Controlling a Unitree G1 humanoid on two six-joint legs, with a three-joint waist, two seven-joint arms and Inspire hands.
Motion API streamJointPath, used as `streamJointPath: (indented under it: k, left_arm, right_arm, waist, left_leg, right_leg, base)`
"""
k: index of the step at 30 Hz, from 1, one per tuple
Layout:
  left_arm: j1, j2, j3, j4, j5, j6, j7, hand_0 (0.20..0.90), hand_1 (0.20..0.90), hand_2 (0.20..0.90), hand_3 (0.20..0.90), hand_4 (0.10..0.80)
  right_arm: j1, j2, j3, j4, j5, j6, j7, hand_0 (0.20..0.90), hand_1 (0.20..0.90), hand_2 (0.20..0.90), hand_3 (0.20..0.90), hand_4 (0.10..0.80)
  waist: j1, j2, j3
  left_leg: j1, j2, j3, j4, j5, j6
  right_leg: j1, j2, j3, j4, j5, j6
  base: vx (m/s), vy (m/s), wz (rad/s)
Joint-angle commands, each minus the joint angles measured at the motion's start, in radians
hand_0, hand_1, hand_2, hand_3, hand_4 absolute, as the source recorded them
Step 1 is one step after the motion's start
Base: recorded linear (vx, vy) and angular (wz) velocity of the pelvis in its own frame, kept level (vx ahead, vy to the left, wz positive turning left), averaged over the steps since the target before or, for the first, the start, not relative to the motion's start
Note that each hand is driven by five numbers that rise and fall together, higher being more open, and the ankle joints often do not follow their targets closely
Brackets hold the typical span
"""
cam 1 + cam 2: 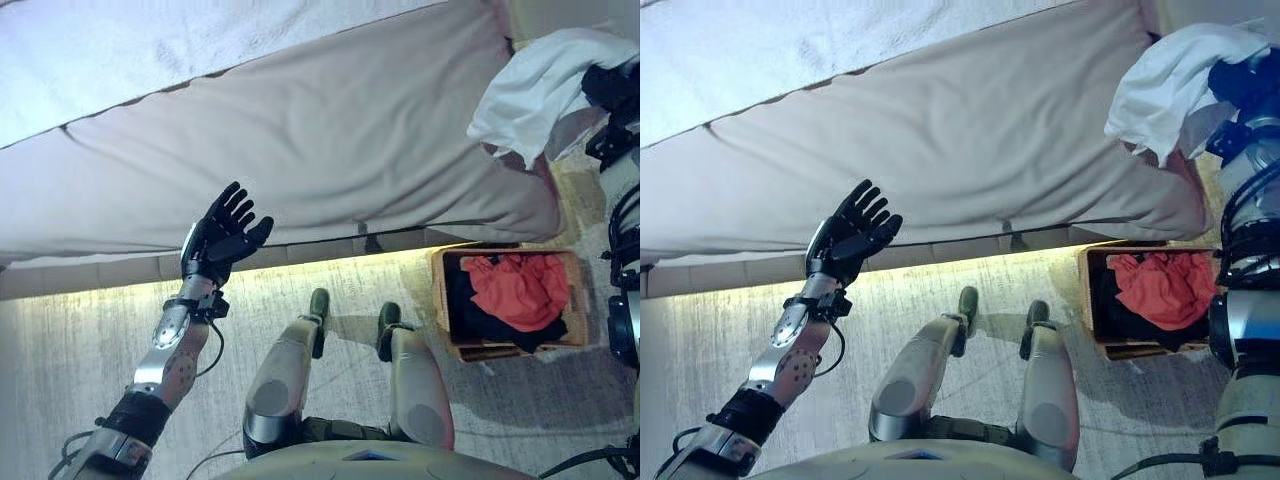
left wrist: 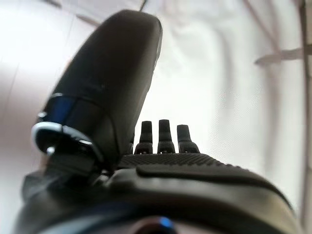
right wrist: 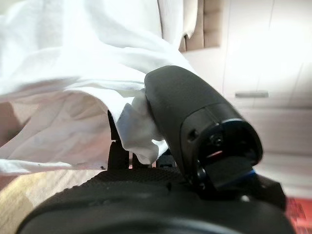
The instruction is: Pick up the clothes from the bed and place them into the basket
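White garment (image 1: 540,90) pinched in my right hand (image 3: 165,117), lifted above the bed's (image 1: 300,140) right corner

My right thumb clamps a fold of the cloth; my fingers are buried under it, and most of that hand is cut off at the head views' edge. My left hand (image 1: 225,235) is raised, fingers spread wide and holding nothing, over the beige mattress edge. The wooden basket (image 1: 440,300) stands on pale carpet beside the bed, holding a red garment (image 1: 520,290) on dark clothes (image 1: 465,310)
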Motion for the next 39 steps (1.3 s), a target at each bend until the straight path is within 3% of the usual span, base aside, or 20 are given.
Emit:
streamJointPath:
  k: [1,11,21,26,33,39]
  left_arm:
    - [0.031,-0.003,-0.007,-0.003,0.045,-0.05,-0.029,0.9,0.9,0.9,0.9,0.8]
    - [-0.006,-0.06,-0.019,0.114,0.083,-0.026,-0.098,0.9,0.9,0.9,0.9,0.8]
    - [-0.068,-0.105,-0.044,0.19,0.136,-0.029,-0.1,0.9,0.9,0.9,0.9,0.8]
    - [-0.113,-0.129,-0.065,0.212,0.154,-0.012,-0.093,0.9,0.9,0.9,0.9,0.8]
    - [-0.144,-0.145,-0.091,0.231,0.151,-0.035,-0.093,0.9,0.9,0.9,0.9,0.8]
    - [-0.156,-0.17,-0.108,0.262,0.137,-0.075,-0.094,0.9,0.9,0.9,0.9,0.8]
  right_arm:
    - [0.066,-0.079,-0.02,-0.106,-0.004,-0.089,0.028,0.3,0.3,0.3,0.2,0.1]
    - [0.328,0.007,-0.142,-0.178,-0.075,-0.064,0.057,0.3,0.3,0.3,0.2,0.1]
    - [0.433,0.112,-0.129,-0.148,-0.166,-0.026,0.072,0.3,0.3,0.3,0.2,0.1]
    - [0.467,0.176,-0.121,-0.1,-0.197,0.013,0.077,0.3,0.3,0.3,0.2,0.1]
    - [0.442,0.185,-0.068,-0.018,-0.365,0.019,0.017,0.3,0.3,0.3,0.2,0.1]
    - [0.423,0.191,-0.006,0.005,-0.498,0.021,-0.026,0.3,0.3,0.3,0.2,0.1]
  waist:
    - [-0.03,-0.072,-0.274]
    - [-0.122,-0.085,-0.396]
    - [-0.181,-0.091,-0.417]
    - [-0.199,-0.084,-0.414]
    - [-0.219,-0.064,-0.403]
    - [-0.241,-0.026,-0.386]
  left_leg:
    - [0.04,0.051,0.055,-0.019,-0.118,-0.009]
    - [0.181,0.085,0.092,-0.225,-0.057,-0.026]
    - [0.231,0.094,0.162,-0.273,-0.065,-0.024]
    - [0.235,0.103,0.19,-0.268,-0.072,-0.027]
    - [0.234,0.113,0.221,-0.249,-0.079,-0.034]
    - [0.232,0.118,0.237,-0.256,-0.072,-0.044]
  right_leg:
    - [0.098,0.021,-0.058,-0.136,-0.006,-0.023]
    - [0.176,0.048,0.055,-0.294,0.092,0.024]
    - [0.179,0.061,0.136,-0.381,0.155,0.053]
    - [0.173,0.069,0.146,-0.383,0.155,0.052]
    - [0.162,0.078,0.149,-0.385,0.156,0.047]
    - [0.152,0.081,0.152,-0.396,0.162,0.046]
  base:
    - [0.025,0.046,-0.25]
    - [-0.017,0.038,-0.24]
    - [-0.047,-0.009,-0.29]
    - [-0.03,-0.041,-0.16]
    - [-0.02,-0.034,-0.07]
    - [-0.027,-0.011,-0.02]
